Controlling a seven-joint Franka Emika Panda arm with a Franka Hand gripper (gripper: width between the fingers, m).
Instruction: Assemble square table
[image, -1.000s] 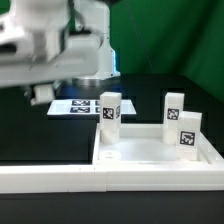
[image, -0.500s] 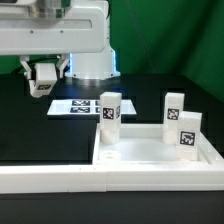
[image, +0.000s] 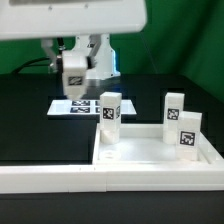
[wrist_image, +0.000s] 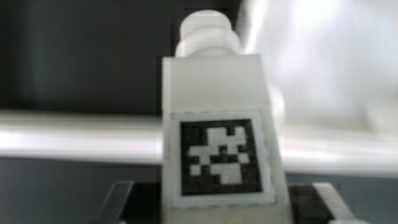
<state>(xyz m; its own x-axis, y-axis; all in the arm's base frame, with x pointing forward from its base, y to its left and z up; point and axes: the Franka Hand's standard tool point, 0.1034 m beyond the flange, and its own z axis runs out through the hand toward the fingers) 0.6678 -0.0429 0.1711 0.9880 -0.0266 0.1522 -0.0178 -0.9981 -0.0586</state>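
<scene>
The white square table top (image: 150, 152) lies tray-like at the front of the exterior view. Three white tagged legs stand upright on it: one (image: 109, 113) at its far left corner, and two more legs (image: 173, 106) (image: 187, 132) toward the right. My gripper (image: 73, 66) is shut on a fourth leg (image: 73, 82) and holds it in the air above the black table, behind the top's left part. In the wrist view this leg (wrist_image: 217, 110) fills the middle with its tag facing the camera, between my fingers (wrist_image: 121, 203) at my gripper (wrist_image: 219, 208).
The marker board (image: 70, 106) lies flat on the black table behind the held leg. The long white L-shaped wall (image: 45, 180) runs along the front and the right side of the table top. The robot's base (image: 98, 55) stands behind.
My gripper has swung from the exterior view's left toward the right, carrying the leg, and now hangs over the black table in front of the marker board. The three standing legs have not moved.
</scene>
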